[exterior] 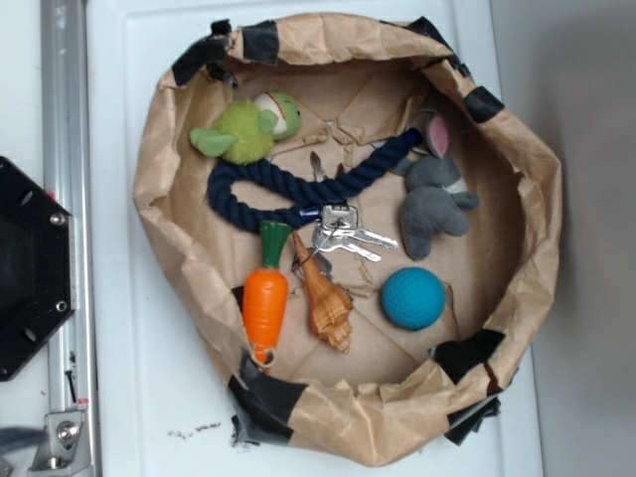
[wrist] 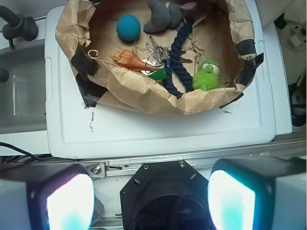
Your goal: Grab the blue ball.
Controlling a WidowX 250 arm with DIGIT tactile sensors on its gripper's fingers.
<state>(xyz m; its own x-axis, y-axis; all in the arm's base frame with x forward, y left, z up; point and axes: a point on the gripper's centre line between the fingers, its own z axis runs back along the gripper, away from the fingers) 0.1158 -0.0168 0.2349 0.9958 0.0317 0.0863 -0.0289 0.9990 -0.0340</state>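
The blue ball (exterior: 412, 297) is a teal dimpled ball lying in the lower right of a brown paper basin (exterior: 517, 288). It also shows in the wrist view (wrist: 128, 27) at the top left of the basin. My gripper (wrist: 151, 199) is open and empty, its two glowing pads (wrist: 71, 201) wide apart at the bottom of the wrist view. It is above the black robot base (wrist: 165, 196), well short of the basin and far from the ball. The gripper is not in the exterior view.
In the basin lie a navy rope loop (exterior: 298, 189), keys (exterior: 343, 237), a carrot toy (exterior: 265, 296), a shell (exterior: 326, 298), a green plush (exterior: 243, 129) and a grey plush (exterior: 432, 204). The basin sits on a white lid (exterior: 129, 298). The basin's crumpled paper wall (wrist: 144, 96) stands between gripper and objects.
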